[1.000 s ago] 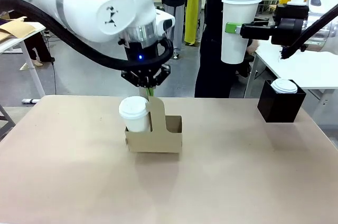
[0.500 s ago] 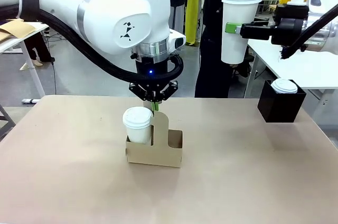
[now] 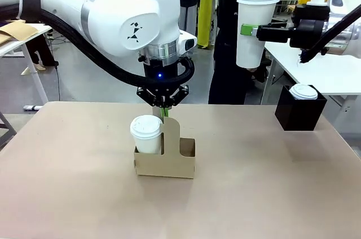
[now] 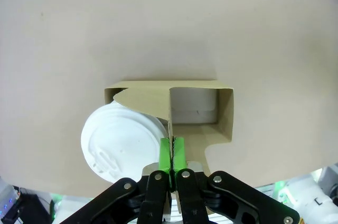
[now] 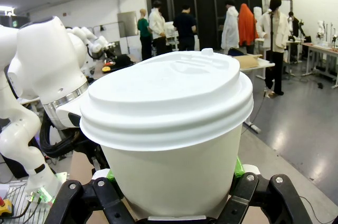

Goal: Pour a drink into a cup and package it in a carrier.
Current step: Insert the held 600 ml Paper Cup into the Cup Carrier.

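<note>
The brown cardboard carrier (image 3: pixel 166 164) stands at the table's middle. A white lidded cup (image 3: pixel 146 135) sits in its left pocket; the right pocket is empty. My left gripper (image 3: pixel 163 109) comes down from above, shut on the carrier's tall handle tab. The left wrist view shows the green pads (image 4: pixel 165 152) pinching that tab, with the carrier (image 4: pixel 142 100) and its cup (image 4: pixel 124 139) below. High at the right, my right gripper (image 3: pixel 251 29) is shut on a second white lidded cup (image 3: pixel 256 8), held upright (image 5: pixel 169 129) in my right gripper (image 5: pixel 171 182). The drink is out of view.
A black cube-shaped box (image 3: pixel 299 114) stands at the table's far right with a stack of white lids in it. A person in dark clothes (image 3: pixel 234 53) stands behind the far edge. A white table (image 3: pixel 333 75) lies beyond at the right.
My left arm has brought the carrier and its cup down and slightly nearer over the last second, then nearly stopped. The right arm and its cup have not moved.
</note>
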Motion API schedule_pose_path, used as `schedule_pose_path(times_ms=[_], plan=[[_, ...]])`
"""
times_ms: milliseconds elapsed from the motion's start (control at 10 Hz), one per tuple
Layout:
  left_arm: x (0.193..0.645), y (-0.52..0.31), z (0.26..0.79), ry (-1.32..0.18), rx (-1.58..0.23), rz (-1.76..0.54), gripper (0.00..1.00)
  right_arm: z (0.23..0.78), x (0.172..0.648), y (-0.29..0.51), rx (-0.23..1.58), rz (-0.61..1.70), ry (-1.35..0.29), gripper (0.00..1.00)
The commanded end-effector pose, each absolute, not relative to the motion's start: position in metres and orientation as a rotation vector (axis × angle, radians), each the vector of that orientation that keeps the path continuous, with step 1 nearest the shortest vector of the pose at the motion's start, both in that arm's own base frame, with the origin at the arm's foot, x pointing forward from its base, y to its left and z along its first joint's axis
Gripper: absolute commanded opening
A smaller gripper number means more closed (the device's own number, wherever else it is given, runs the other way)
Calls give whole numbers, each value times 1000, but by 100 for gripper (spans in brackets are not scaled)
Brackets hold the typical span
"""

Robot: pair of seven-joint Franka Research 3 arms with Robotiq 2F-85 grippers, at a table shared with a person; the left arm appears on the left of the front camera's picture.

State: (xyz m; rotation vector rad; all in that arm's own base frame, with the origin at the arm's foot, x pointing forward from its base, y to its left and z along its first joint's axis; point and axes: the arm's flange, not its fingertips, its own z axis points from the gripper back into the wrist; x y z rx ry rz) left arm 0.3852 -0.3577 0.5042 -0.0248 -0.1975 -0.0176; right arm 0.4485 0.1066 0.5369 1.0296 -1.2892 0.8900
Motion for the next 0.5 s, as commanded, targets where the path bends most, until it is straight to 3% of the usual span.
schedule_pose_path(times_ms=[0, 100, 200, 300, 400], plan=[[386, -356, 503, -196, -28, -13, 2, 541, 448, 109, 1016, 887, -1295, 81], [385, -358, 504, -198, -25, -18, 37, 541, 448, 109, 1016, 887, -1295, 81], [386, -353, 510, -217, -21, -72, 61, 541, 448, 109, 1016, 887, -1295, 81], [388, -349, 519, -216, -29, -84, 96, 541, 448, 109, 1016, 887, -1295, 81], [389, -343, 530, -192, -46, -106, 100, 541, 448, 109, 1016, 887, -1295, 81]])
